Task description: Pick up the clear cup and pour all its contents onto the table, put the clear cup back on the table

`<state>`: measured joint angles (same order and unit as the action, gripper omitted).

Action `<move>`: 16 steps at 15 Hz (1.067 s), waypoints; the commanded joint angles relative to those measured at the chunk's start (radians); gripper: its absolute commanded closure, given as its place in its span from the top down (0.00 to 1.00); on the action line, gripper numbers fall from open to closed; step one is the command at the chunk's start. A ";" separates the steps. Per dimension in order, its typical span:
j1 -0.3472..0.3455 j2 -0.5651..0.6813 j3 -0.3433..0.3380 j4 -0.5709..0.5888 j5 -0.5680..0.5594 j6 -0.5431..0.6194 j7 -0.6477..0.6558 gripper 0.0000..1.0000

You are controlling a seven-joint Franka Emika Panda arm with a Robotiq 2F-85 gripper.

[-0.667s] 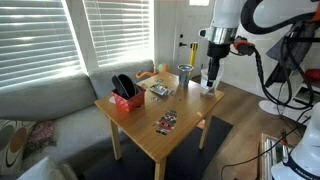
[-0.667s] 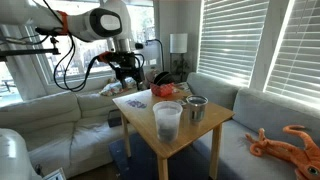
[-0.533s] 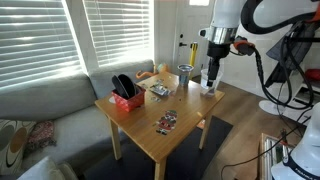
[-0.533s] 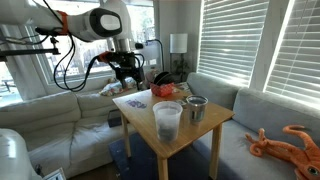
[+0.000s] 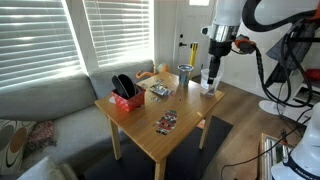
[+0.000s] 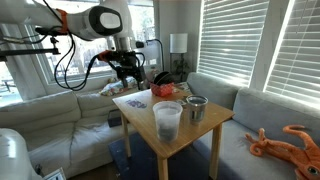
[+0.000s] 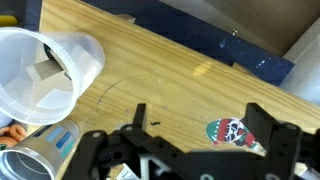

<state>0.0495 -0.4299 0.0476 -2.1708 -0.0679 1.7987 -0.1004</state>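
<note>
The clear cup (image 5: 208,85) stands upright near a corner of the light-wood table (image 5: 190,110). It is in front in an exterior view (image 6: 166,120) and at the upper left of the wrist view (image 7: 45,75), with pale tan blocks (image 7: 45,68) inside. My gripper (image 7: 200,110) is open and empty. It hangs above the table (image 7: 160,70), off to one side of the cup and not touching it, as both exterior views show (image 5: 211,72) (image 6: 128,76).
A greyish cup (image 5: 185,72) (image 6: 196,108) (image 7: 40,150) stands next to the clear cup. A black-and-red container (image 5: 124,93) and dark patterned stickers (image 5: 166,122) lie on the table; one skull sticker is below my fingers. Sofas flank the table.
</note>
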 commanded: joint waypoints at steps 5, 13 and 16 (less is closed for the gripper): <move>-0.139 -0.246 -0.128 -0.189 -0.018 0.037 0.103 1.00; -0.226 -0.234 -0.234 -0.214 -0.004 0.164 0.079 1.00; -0.226 -0.235 -0.234 -0.214 -0.004 0.166 0.080 1.00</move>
<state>-0.1681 -0.6663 -0.1921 -2.3872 -0.0776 1.9658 -0.0154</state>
